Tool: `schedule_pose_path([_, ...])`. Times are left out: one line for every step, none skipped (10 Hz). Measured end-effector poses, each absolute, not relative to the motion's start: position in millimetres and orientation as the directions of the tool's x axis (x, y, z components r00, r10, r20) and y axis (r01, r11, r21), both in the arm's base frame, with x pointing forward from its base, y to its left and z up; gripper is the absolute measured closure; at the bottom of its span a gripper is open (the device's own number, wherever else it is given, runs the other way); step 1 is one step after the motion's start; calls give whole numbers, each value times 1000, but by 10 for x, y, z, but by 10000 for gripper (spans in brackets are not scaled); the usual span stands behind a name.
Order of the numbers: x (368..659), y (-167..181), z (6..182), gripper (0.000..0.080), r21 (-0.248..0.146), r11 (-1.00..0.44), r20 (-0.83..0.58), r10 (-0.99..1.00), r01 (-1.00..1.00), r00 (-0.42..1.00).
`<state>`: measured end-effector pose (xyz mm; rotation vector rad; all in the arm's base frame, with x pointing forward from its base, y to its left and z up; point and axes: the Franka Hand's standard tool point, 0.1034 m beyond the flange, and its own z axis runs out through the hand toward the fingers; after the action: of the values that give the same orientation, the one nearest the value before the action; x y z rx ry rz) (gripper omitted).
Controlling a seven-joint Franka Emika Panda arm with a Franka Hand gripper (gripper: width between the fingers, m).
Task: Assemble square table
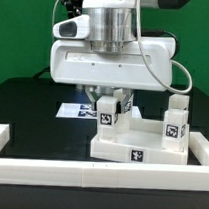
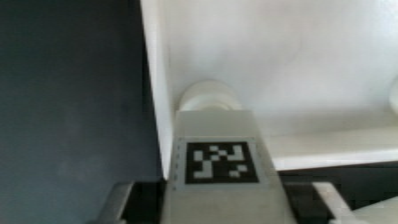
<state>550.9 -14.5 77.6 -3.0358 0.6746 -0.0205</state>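
Square table slab [image 1: 140, 147], white with markers, claw [image 1: 109, 99] gripping leg block [image 1: 106, 111].

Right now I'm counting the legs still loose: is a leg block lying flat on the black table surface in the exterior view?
No: all four visible leg blocks stand upright on the tabletop slab.

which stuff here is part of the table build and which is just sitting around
Job:
- square tabletop slab
- leg block in the gripper
- three other leg blocks standing on the slab

Not part of it:
- low white barrier wall
- marker board
- black table
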Motion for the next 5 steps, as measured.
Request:
schedule_pose_path([5506,-138,772,509,-35,-846,3,-532,-532,846])
schedule_pose_path([5506,-130,772,509,-35,-798,0,-602,-602,798])
schedule_pose_path([5506,-121,771,509,-35,-759,-2,-650,-650,760])
schedule_pose_path([5507,-106,770,509,-35,-697,-6,-716,-716,698])
schedule_pose_path([5507,-88,769,509,-35,-644,-9,-764,-764,645])
